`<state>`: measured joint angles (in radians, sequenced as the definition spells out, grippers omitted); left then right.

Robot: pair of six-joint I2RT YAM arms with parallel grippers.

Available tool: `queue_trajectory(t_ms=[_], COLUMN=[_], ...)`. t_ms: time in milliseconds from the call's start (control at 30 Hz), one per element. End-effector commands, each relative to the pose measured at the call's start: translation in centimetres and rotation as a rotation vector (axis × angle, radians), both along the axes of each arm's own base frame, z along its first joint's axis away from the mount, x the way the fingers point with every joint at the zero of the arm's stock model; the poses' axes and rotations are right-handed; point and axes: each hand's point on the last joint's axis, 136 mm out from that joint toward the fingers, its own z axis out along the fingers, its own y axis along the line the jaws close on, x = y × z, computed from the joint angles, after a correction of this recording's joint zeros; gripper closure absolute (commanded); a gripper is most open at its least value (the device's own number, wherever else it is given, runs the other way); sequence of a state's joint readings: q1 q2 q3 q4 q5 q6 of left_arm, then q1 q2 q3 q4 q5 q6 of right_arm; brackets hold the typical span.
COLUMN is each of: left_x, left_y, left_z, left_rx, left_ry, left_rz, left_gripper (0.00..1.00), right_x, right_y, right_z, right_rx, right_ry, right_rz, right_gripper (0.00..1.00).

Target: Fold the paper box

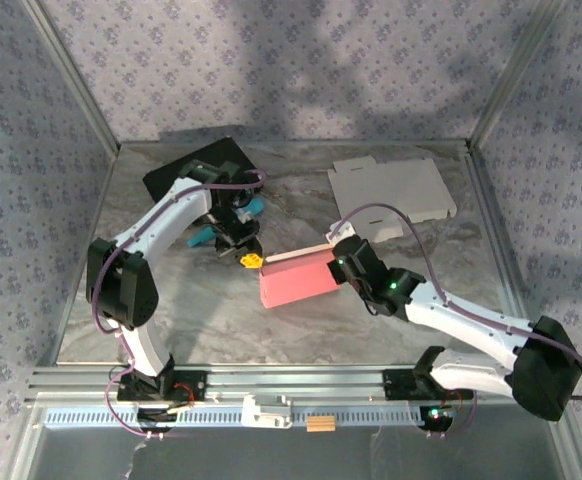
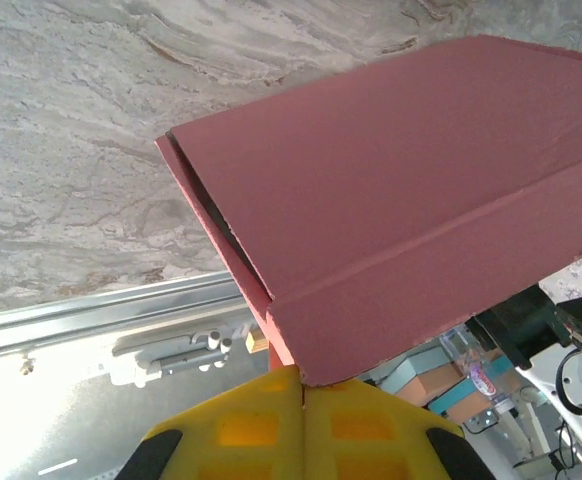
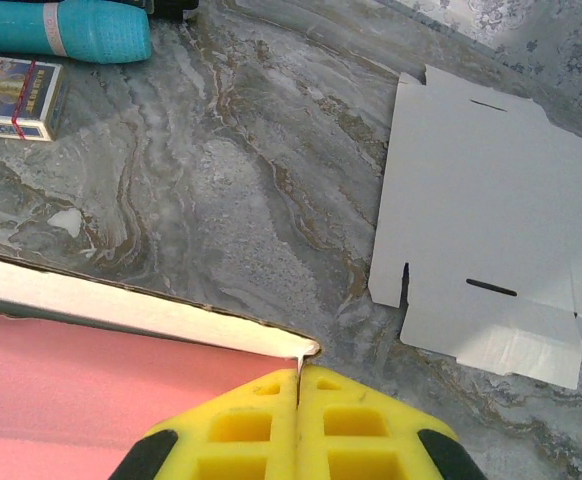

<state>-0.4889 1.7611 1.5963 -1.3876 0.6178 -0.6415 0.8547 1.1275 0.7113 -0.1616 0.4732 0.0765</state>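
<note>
While the pink paper box (image 1: pixel 297 279) is pinched at opposite corners at mid-table by the closed left gripper (image 2: pixel 301 385) and closed right gripper (image 3: pixel 298 372), the panels should be creased evenly, without tearing. A flat white blank (image 1: pixel 392 190) and a card pack (image 3: pixel 13 95) are left nearby, not obstructing.

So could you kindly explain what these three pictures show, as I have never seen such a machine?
Two robot arms are bolted to a marble-patterned table. One picture looks down from above; the other two come from cameras on each wrist, with yellow fingertips at the bottom. The left claw and right claw are both shut, each pinching an opposite corner of the pink paper box. A flat white cardboard blank lies at the far right, a black sheet at the far left, and near it a teal object and a small card pack.
</note>
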Motion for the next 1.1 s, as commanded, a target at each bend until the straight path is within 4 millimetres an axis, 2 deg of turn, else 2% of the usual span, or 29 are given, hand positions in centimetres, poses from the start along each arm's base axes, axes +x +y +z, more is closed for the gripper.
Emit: queue_trajectory(t_ms=[0,267,733,1067], left_x=[0.9,0.9,0.9,1.5], left_y=[-2.2,-2.5,-3.2,-3.3], left_z=[1.3,1.0,0.9,0.9], left_rx=[-0.108,-0.110,-0.152,-0.158], left_ry=[-0.018,-0.014,0.029,0.049], left_rz=[0.007,0.025,0.054,0.099], left_gripper=[1.00,1.00,1.00,1.00], right_x=[-0.1,-0.5,-0.2,-0.4], right_y=[2.7,3.3,3.3,3.6], right_z=[1.5,0.3,1.2,0.5], right_rx=[0.065,0.060,0.049,0.032], right_ry=[-0.018,0.003,-0.033,-0.028], right_rz=[0.094,0.095,0.100,0.115], right_gripper=[1.00,1.00,1.00,1.00])
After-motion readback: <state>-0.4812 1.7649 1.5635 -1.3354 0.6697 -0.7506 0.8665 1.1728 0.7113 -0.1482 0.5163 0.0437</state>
